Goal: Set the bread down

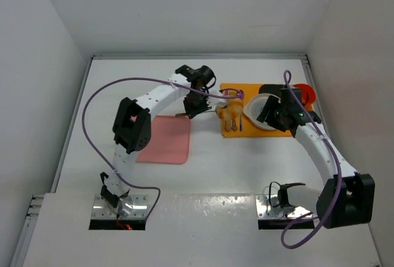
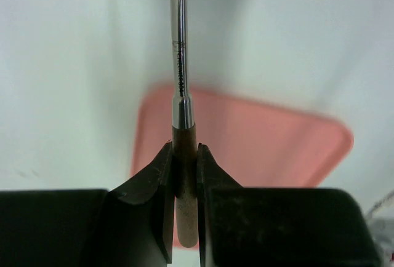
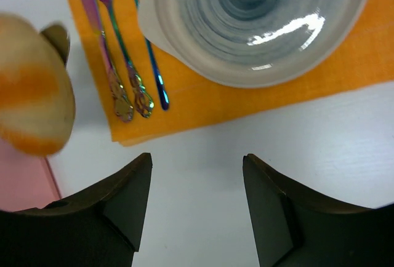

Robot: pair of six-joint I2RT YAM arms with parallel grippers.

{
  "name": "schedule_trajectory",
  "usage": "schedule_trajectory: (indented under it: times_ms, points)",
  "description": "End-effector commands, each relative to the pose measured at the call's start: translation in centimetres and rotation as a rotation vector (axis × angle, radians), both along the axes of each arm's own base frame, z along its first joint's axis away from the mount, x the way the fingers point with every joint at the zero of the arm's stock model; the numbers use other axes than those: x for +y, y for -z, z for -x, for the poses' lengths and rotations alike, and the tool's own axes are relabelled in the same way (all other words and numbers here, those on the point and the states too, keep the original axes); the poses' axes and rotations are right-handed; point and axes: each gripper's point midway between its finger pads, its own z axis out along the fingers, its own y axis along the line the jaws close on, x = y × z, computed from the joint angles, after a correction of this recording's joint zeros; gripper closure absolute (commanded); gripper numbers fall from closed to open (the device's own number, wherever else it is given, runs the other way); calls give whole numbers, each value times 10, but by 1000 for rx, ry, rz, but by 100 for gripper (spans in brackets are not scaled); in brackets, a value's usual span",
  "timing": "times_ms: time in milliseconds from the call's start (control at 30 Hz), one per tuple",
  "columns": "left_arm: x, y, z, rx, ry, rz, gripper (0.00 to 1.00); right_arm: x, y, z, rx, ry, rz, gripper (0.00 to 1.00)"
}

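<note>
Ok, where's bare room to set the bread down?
The pink tray looks bare. White table between tray and orange mat, and the strip in front of the mat, is free too. The mat is crowded: cutlery, bowl, with the bread at its left edge.

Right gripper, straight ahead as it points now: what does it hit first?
Bare table first, probably; the open right gripper holds nothing. Beyond lie the orange mat edge and the bowl. Depth is unclear.

We see the tray (image 1: 165, 139) left of the mat (image 1: 249, 128); bowl (image 1: 261, 112) on the mat, 3 utensils (image 3: 123, 64) left of it, bread (image 1: 230, 117) at the mat's left edge.
</note>
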Motion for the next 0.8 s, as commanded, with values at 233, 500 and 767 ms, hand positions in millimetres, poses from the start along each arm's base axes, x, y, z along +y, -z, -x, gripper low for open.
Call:
schedule_trajectory:
  times_ms: [233,500,767]
  points:
    - [-91,10,-24,-53,-105,114,100,-38,6,52,25,82,62,41]
    - [-129,18,-53,-164,-195,183,100,-55,11,75,72,125,95,42]
    - [-165,26,-54,-285,-168,183,100,-67,14,89,108,128,139,43]
